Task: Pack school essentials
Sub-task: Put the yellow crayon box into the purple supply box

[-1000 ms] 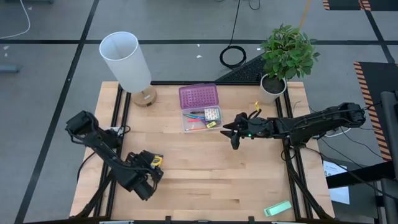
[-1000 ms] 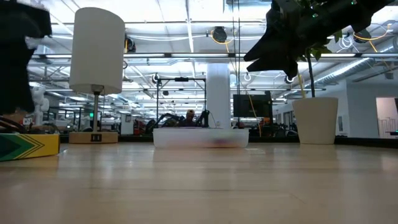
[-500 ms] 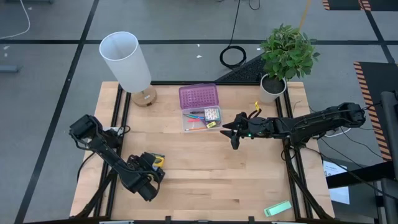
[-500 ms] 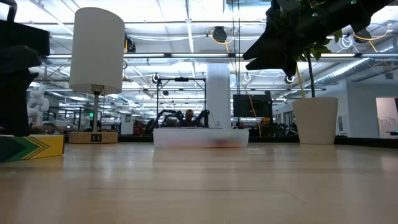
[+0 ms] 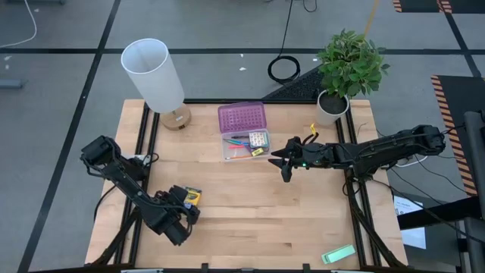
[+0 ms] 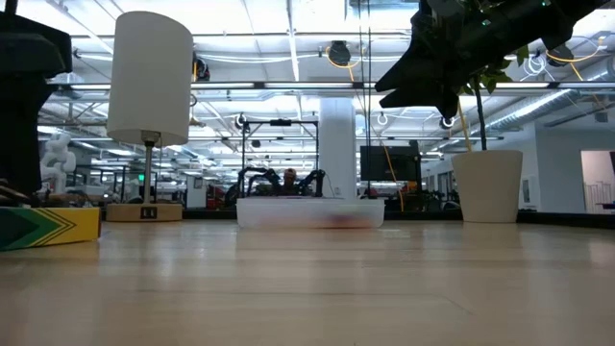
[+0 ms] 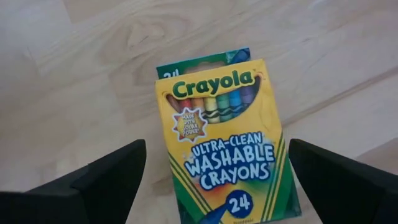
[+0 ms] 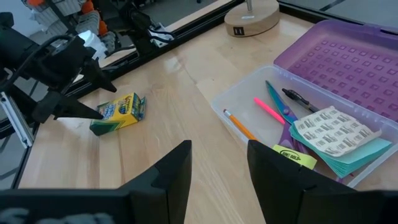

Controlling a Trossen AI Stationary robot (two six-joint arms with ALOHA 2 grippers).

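The left gripper (image 5: 182, 209), fingers spread wide and holding nothing, hangs over the crayon box (image 7: 222, 143) lying flat in the lower left of the high view, so the step looks like a pick: it would do well to come straight down with one finger on each long side, centred, and close only once the tips are near the table (image 5: 303, 220). The right gripper (image 5: 282, 163), open and empty, waits just right of the case (image 5: 244, 144) at upper centre. Counted: one crayon box; in the one open case, one scissors (image 8: 278, 104), one pen (image 8: 298, 99), two pencils (image 8: 240, 127), one packet and one small yellow item.
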